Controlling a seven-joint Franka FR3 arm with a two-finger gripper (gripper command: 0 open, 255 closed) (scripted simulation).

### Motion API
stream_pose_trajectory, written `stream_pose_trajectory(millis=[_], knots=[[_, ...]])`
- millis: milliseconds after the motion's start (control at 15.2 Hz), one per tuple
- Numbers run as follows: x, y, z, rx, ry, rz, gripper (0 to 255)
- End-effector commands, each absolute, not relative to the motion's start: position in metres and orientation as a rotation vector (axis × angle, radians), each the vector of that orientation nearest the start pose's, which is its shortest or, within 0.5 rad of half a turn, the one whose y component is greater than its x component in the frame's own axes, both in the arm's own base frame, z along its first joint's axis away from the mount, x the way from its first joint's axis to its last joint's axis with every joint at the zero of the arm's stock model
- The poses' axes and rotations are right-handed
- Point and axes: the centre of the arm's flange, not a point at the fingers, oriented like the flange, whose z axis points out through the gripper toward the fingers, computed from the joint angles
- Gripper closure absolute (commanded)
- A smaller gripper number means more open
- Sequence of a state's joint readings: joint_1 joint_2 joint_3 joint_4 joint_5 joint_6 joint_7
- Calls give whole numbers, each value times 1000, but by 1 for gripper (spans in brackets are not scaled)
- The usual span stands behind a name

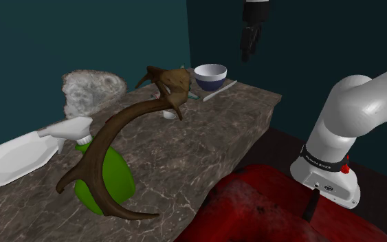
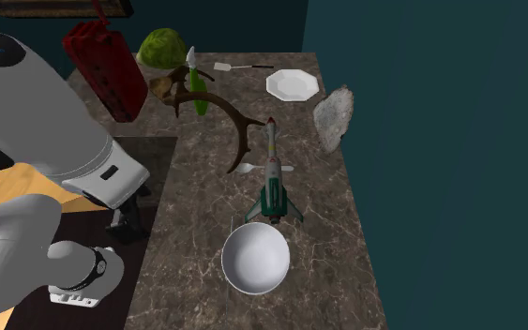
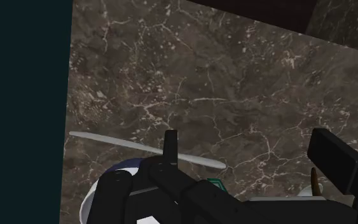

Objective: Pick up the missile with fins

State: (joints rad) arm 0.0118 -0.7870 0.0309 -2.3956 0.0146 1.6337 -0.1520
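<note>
Most of the missile point(image 2: 271, 173) (green-finned) hides behind the antler point(image 1: 113, 130) in shoulder view; jaws spread.

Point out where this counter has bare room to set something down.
The counter is bare between the missile and its edge away from the wall, alongside the bowl. A second strip runs along the wall from the grey lump to the bowl. Crowded: the end with antler, spray bottle, plate.
</note>
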Motion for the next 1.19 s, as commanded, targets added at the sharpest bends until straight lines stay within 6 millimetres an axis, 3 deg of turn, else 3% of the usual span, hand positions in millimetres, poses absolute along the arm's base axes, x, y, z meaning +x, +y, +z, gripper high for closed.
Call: stream_pose_trajectory(millis=[0,528,1122], knots=[[312,17,578,-3137,-291,-38,0],[409,42,550,-3070,-775,-49,0],[503,104,520,-2906,-1303,-60,0]])
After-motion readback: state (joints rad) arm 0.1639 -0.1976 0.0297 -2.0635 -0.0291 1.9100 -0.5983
